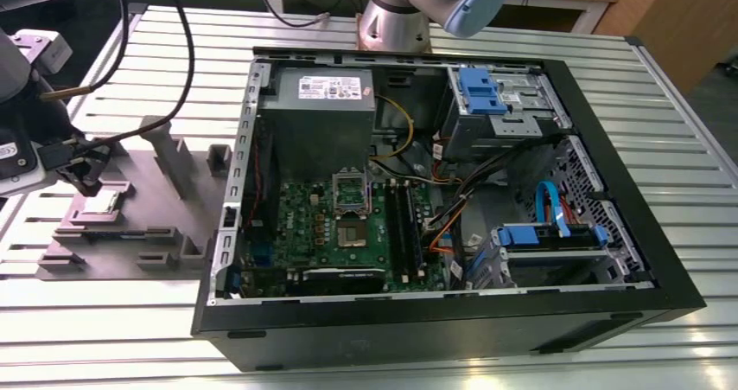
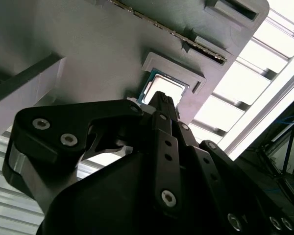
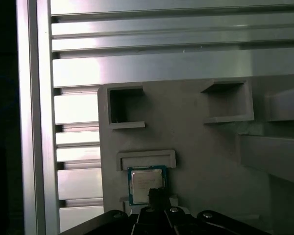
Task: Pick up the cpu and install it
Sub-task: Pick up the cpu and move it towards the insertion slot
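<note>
Off to the exterior view's left, outside the open computer case, the cpu lies flat, silvery top up, in a shallow square recess of the grey tray, which rests on the slatted metal surface. The arm has its jaws right over that tray. In the exterior view their dark tip sits just beside the chip, a touch toward the view's left. In both wrist views the same tip covers one edge of the chip's green border, while most of the metal top shows beyond it. Whether the tip touches the cpu or hovers just clear of it cannot be made out, but the jaws are together, with no gap between them. Being square, the cpu has no long axis to line up with. What matters is that it lies directly ahead of the jaws, framed by the raised lips of its recess. I judge the pick-up as not yet done: the chip is seated in the tray, and the green motherboard lies well apart from it, inside the case toward the exterior view's right.
</note>
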